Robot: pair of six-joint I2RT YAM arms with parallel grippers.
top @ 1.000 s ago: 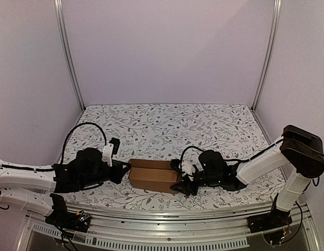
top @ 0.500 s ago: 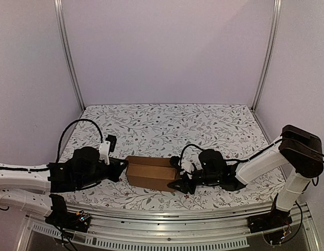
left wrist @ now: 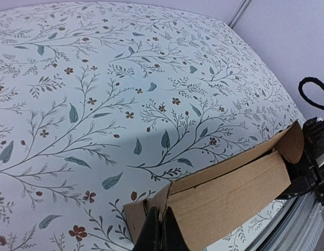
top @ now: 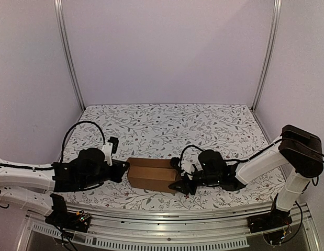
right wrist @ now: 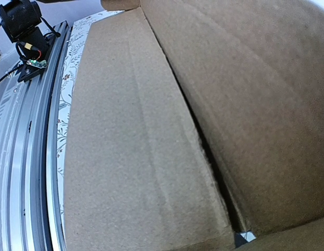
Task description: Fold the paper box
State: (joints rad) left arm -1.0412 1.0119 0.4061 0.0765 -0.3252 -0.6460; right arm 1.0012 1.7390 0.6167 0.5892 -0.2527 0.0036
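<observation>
The paper box (top: 151, 175) is a shallow brown cardboard box lying near the front edge of the floral table, between my two grippers. My left gripper (top: 125, 170) is at its left end. In the left wrist view the left gripper (left wrist: 160, 234) is shut on a thin cardboard edge at the box's (left wrist: 230, 193) near corner, and a rounded tab sticks up at the far end. My right gripper (top: 181, 183) is against the box's right end. The right wrist view is filled with cardboard panels (right wrist: 141, 157), and its fingers are hidden.
The floral table cloth (top: 177, 125) stretches behind the box. A metal rail (right wrist: 25, 157) runs along the front edge just beside the box. Frame posts (top: 67, 57) stand at the back corners, with purple walls around.
My left arm pulled left with the box half a second ago and has since come back right. The box sits about where it was one second ago. The right gripper stays at its end.
</observation>
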